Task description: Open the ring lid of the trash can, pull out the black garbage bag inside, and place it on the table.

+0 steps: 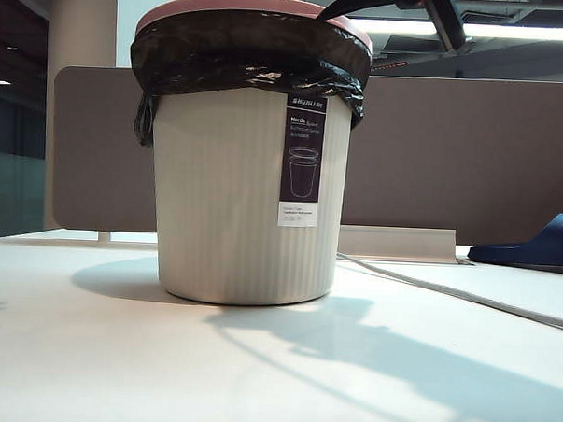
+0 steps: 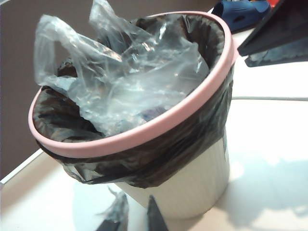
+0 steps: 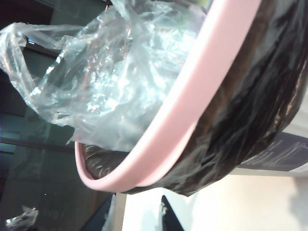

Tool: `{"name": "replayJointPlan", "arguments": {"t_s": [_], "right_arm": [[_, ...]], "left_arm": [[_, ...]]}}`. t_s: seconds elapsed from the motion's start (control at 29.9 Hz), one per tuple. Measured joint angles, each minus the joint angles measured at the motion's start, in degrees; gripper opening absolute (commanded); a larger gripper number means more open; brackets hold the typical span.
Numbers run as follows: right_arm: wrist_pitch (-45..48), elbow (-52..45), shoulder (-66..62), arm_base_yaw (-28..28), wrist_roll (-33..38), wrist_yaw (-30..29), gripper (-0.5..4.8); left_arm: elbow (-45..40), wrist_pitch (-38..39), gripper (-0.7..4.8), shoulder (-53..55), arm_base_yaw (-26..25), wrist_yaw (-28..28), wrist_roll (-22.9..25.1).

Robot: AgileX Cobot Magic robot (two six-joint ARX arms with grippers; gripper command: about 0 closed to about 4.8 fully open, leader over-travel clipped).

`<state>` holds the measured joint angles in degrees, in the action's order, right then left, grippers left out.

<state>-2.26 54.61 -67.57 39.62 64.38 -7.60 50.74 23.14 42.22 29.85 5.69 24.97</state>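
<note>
The trash can (image 1: 245, 200) stands on the worktop (image 1: 88, 352), ring lid (image 2: 144, 130) seated over the black garbage bag (image 2: 159, 154). Left tool (image 2: 134, 219) hovers beside the can, jaws slightly parted, empty. Right tool (image 3: 168, 216) sits just beside the lid's rim; it is partly open, empty.

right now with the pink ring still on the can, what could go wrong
1. The ring lid still pins the black garbage bag over the rim; pulling the bag first may tear it or tip the trash can.
2. Clear crumpled plastic rises above the rim and could snag a claw or spill out.
3. The left claw seems nearly closed, the right claw is barely visible; neither holds anything.
</note>
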Motion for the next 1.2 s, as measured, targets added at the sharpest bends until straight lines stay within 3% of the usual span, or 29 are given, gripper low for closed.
{"name": "replayJointPlan", "arguments": {"t_s": [0.13,1.2], "right_arm": [[0.17,0.02,0.24,-0.04,0.0,-0.04,1.5],[2.73,0.02,-0.2,-1.68,1.64,1.42,1.5]], "left_arm": [[0.0,0.15,0.52,0.0,0.0,-0.02,-0.24],[0.0,0.17,0.52,0.0,0.0,0.72,-1.46]]}}
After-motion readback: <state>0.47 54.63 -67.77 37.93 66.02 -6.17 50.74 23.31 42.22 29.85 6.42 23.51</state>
